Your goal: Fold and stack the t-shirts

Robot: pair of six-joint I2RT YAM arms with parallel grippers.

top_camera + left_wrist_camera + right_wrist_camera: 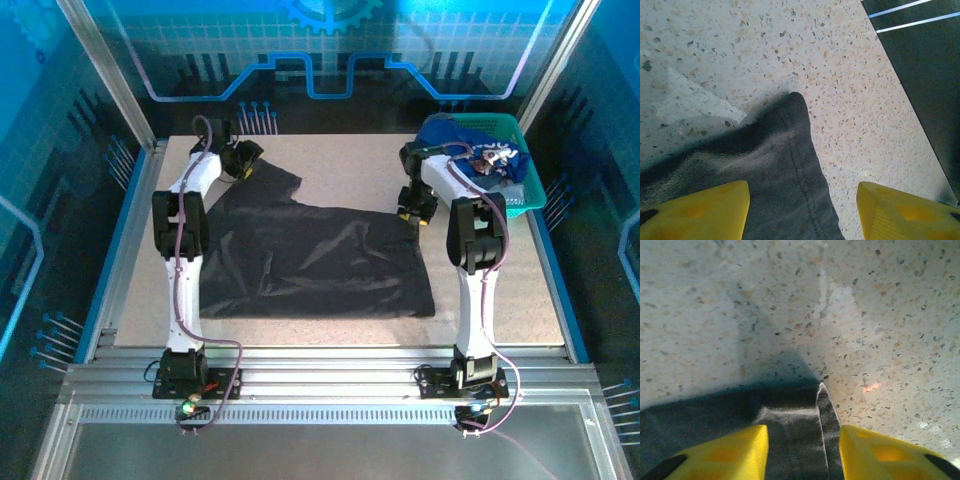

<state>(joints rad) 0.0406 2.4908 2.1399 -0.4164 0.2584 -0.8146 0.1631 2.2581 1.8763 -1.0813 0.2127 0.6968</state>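
**Both jaws at the far corners of the charcoal shirt**

My left gripper [243,158] stands with jaws wide over the far-left corner of the charcoal-grey t-shirt [310,260], which lies flat across the worktop [350,180]; bare worktop shows beside one finger. My right gripper [415,212] sits at the far-right corner, jaws narrow, bunched cloth filling the gap; whether they pinch it I cannot tell. Blue t-shirts [460,135] fill the basket [528,190] at far right.

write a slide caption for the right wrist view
Right gripper closing on a bunched hem of the charcoal t-shirt between its yellow fingers, speckled tabletop beyond.
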